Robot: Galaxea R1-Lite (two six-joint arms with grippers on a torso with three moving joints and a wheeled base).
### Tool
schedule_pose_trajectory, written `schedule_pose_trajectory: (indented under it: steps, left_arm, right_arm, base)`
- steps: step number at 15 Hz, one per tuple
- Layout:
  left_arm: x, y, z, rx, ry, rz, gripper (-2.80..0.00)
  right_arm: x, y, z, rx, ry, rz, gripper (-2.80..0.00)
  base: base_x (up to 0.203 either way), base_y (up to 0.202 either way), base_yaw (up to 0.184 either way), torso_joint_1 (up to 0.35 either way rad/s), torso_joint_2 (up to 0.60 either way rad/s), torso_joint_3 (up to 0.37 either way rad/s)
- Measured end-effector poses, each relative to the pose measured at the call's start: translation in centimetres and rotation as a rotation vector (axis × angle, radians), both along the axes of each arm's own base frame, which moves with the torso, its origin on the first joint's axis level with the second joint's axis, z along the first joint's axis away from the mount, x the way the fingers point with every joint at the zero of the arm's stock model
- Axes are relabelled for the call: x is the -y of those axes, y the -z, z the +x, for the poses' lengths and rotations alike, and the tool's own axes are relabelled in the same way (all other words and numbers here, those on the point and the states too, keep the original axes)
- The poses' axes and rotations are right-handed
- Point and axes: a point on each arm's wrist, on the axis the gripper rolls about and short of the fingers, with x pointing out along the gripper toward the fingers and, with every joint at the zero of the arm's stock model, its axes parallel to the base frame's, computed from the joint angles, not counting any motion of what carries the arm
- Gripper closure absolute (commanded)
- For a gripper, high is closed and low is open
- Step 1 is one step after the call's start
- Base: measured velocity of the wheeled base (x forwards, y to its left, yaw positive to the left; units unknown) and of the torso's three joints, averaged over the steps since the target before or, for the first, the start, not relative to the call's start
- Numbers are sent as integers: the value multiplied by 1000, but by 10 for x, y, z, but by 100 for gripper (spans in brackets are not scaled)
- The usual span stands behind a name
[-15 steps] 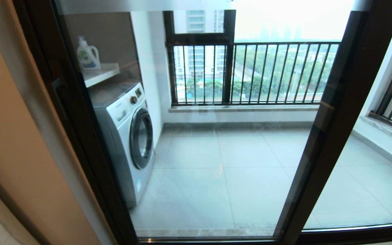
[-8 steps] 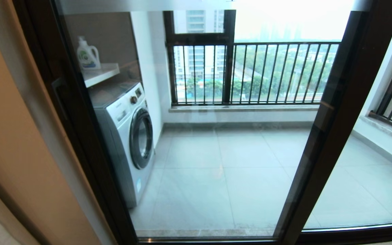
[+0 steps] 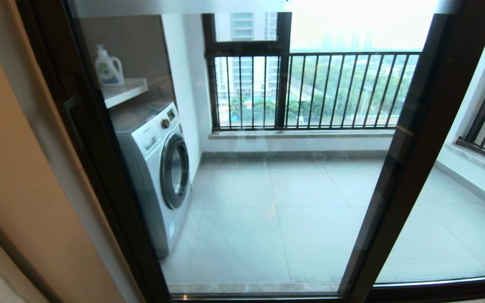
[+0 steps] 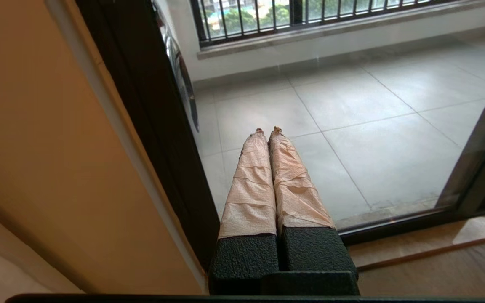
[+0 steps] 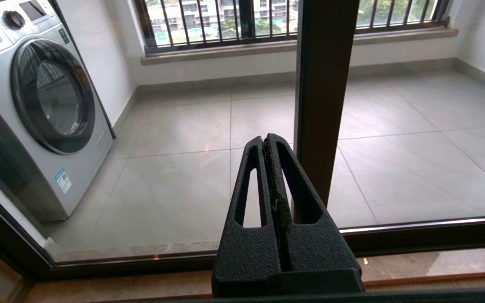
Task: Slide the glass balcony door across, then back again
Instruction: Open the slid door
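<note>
The glass balcony door (image 3: 267, 189) fills the head view, a clear pane in a dark frame, closed against the left jamb. Its dark bar handle (image 3: 73, 120) sits on the left stile (image 3: 99, 176). Neither gripper shows in the head view. In the left wrist view my left gripper (image 4: 266, 131), its fingers wrapped in beige tape, is shut on nothing, low beside the door's left stile (image 4: 158, 126) and short of the glass. In the right wrist view my right gripper (image 5: 266, 139) is shut and empty, just left of the door's right stile (image 5: 322, 84).
Behind the glass stand a washing machine (image 3: 158, 168), a detergent bottle (image 3: 107, 67) on a shelf, and the black-barred railing window (image 3: 331, 88). A beige wall (image 3: 11, 168) bounds the left. Another dark-framed glass panel (image 3: 457, 219) lies to the right. The floor track (image 5: 427, 235) runs below.
</note>
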Motion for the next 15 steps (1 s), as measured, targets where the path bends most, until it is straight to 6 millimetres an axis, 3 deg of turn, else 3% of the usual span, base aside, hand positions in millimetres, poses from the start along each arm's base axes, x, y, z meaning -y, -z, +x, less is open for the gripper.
schedule_pose_trajectory:
  steps: [3, 5, 11, 13, 15]
  left_arm:
    - [0, -32, 39, -70, 10, -33, 0]
    - [0, -44, 81, -131, 12, -47, 0]
    - [-2, -50, 225, -130, -4, -48, 0]
    - [-10, -51, 256, -86, -35, -24, 0]
    - [-26, -50, 274, -85, -86, -5, 0]
  right_arm:
    - [0, 0, 0, 0, 0, 0, 0]
    - [0, 0, 0, 0, 0, 0, 0]
    - [0, 0, 0, 0, 0, 0, 0]
    - [0, 0, 0, 0, 0, 0, 0]
    - [0, 0, 0, 0, 0, 0, 0]
  base:
    - [0, 0, 0, 0, 0, 0]
    - [0, 0, 0, 0, 0, 0]
    - [0, 0, 0, 0, 0, 0]
    - [0, 0, 0, 0, 0, 0]
    - [0, 0, 0, 0, 0, 0]
